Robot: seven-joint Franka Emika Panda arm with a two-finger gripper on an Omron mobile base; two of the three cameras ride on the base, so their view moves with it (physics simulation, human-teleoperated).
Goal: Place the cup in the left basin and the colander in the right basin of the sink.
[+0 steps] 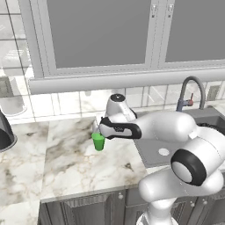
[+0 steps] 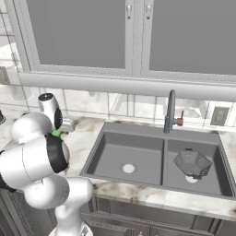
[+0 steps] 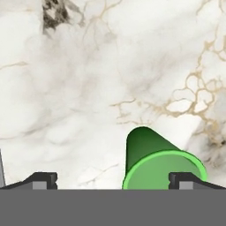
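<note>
Your claw [image 3: 112, 180] hangs wide open and empty just above the marble counter [image 1: 66, 158], fingers pointing down. Looking left to right in the hand view, the left fingertip [image 3: 43, 180] stands over bare marble, while the cup [image 3: 159, 165] sits upright under the right fingertip, off centre toward that side. You likely need to shift that way before closing. The colander [image 2: 192, 163] already rests in the right basin [image 2: 216, 175]; the left basin [image 2: 110, 154] awaits the cup.
</note>
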